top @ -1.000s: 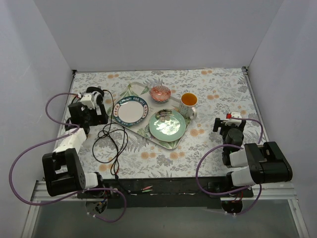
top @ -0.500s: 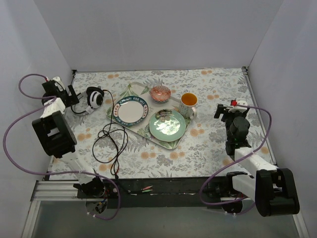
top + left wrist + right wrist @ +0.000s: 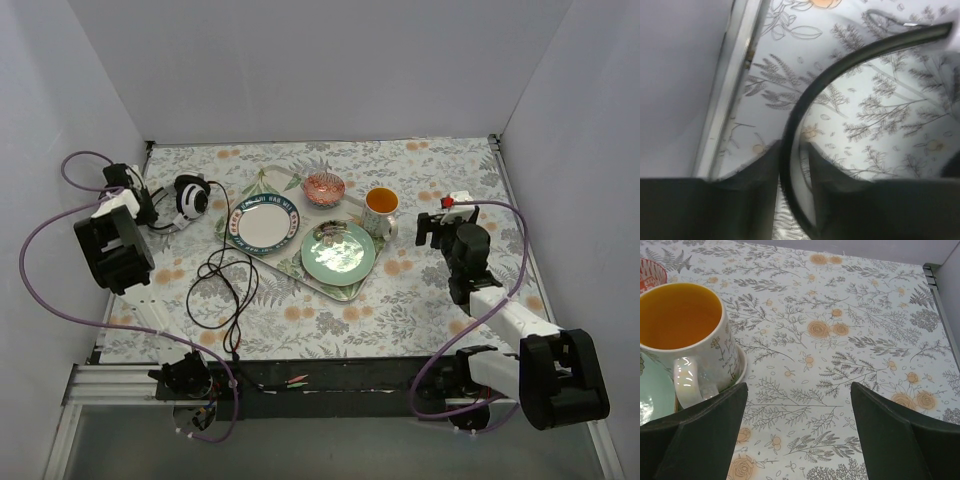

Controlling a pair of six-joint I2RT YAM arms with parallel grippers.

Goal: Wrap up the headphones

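While left tool (image 3: 791, 150) grips headphones (image 3: 190, 197), headband runs left-right, earcups rightward

**Orange blooms and grey ferns right across the table**

The tablecloth (image 3: 430, 180) is white, printed all over with grey ferns and small orange flowers. The headphones (image 3: 190, 197) show white-and-black earcups and a black headband, with a thin black cable (image 3: 236, 330). The tray (image 3: 283, 176) is pale with a green leaf print. Here's the rimmed plate (image 3: 264, 223): white centre, dark teal patterned border. The mint plate (image 3: 338, 251) is a glossy pale green. The bowl (image 3: 324, 187) has a red-and-white pattern. The mug (image 3: 380, 208) is cream with fine grey sprigs outside, bright orange-yellow inside. The left arm (image 3: 110, 250) and right arm (image 3: 510, 320) are both black with white sections and trail purple cables (image 3: 28, 250). The walls (image 3: 320, 70) are plain pale grey.
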